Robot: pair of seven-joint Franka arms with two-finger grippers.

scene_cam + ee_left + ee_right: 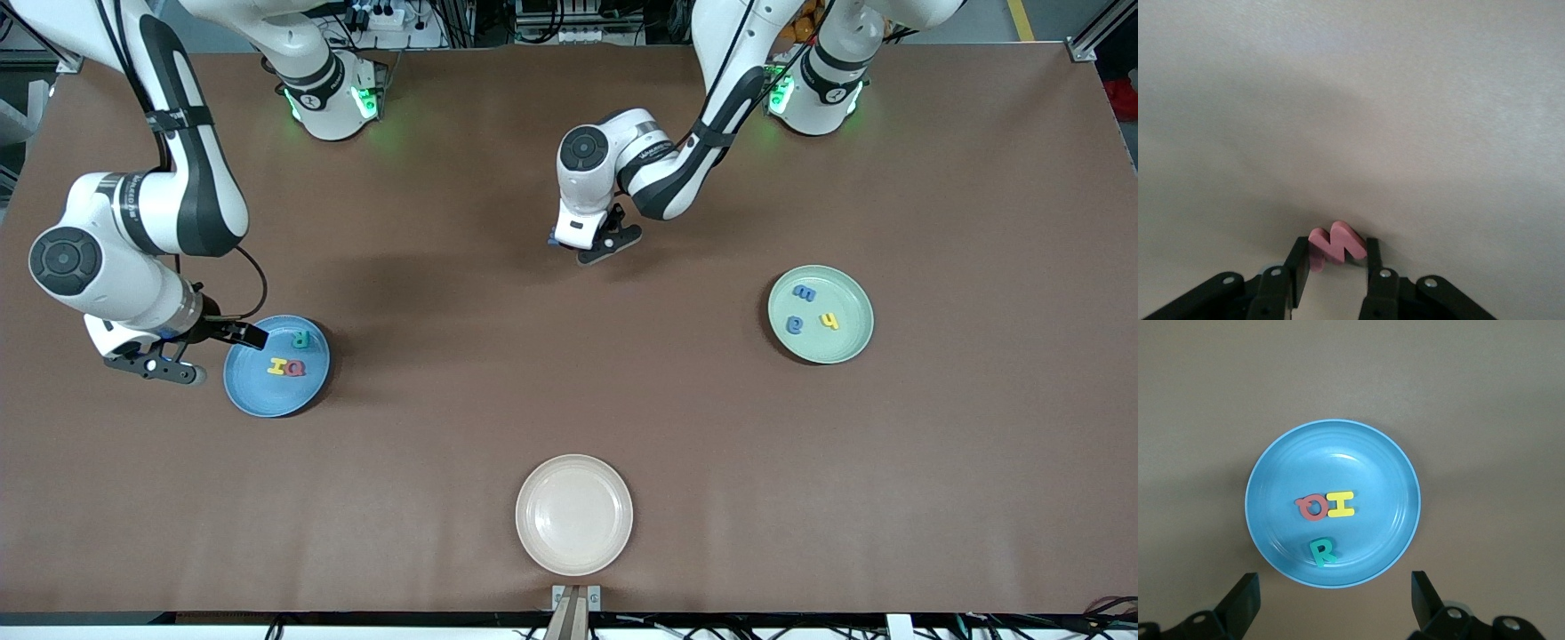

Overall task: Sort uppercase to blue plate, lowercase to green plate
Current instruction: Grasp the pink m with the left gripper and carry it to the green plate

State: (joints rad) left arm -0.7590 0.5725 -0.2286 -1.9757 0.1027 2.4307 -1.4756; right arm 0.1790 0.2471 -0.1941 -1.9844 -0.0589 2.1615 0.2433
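Observation:
My left gripper (609, 247) is shut on the small red w (1337, 243), low over bare table between the two plates; the w does not show in the front view. The green plate (836, 347) holds the blue m (805, 292), blue e (794, 325) and yellow h (829, 321). The blue plate (267, 396) holds the teal R (301, 339), yellow H (277, 365) and red Q (295, 367). My right gripper (213, 354) is open and empty beside that plate's rim (1371, 467). The large blue W/M is out of view.
A cream-white plate (574, 514) with nothing in it lies near the table's front edge, midway along. Brown table surface lies between the three plates.

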